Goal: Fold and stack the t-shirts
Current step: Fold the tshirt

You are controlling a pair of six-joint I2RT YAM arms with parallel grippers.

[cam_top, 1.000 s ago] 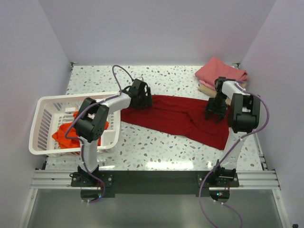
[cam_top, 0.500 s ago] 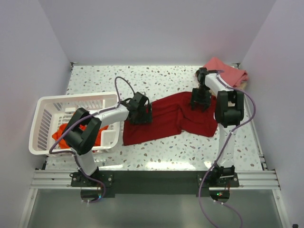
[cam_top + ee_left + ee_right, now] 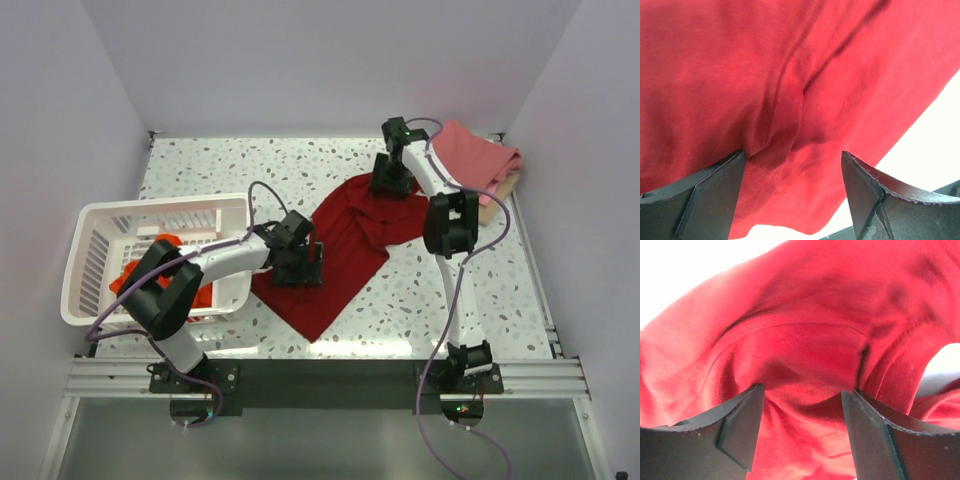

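change: crimson t-shirt [image 3: 345, 240] swung round within the last second. Was a long band running left to right across the table [image 3: 200, 165]. Now a diagonal, with the far end up by the pink stack and the near corner pointing at the front edge.
arms: right gripper [image 3: 388, 182] gone from mid-right to the far side. Left gripper [image 3: 300, 265] pulled back toward the corner of the basket [image 3: 90, 215].
meaning: looks like re-orienting for layout, not folding yet. Far end bunched and creased, so needs spreading flat before any fold.
left gripper state: jaws wide apart, nothing pinched between them. Fingers [image 3: 715, 195] down over red cloth, a crease running up from the left one.
right gripper state: jaws well apart too, nothing clamped. Curved seam of the shirt arcs across just beyond the fingers [image 3: 735, 425].
contact: wrist views too close to tell pressing from hovering. Probably tips dragging on the fabric, going by the creases.
shirt vs left: directly under and ahead of the fingers. Gripper over the shirt's near-left end, just beside the basket.
shirt vs right: bunched far end under the gripper, near the pink t-shirt [image 3: 480, 155].
others: orange-red t-shirt [image 3: 128, 278] lying in the basket. Pink one folded at the far right corner.
progress: early. No fold on the crimson one, orange-red not out yet.
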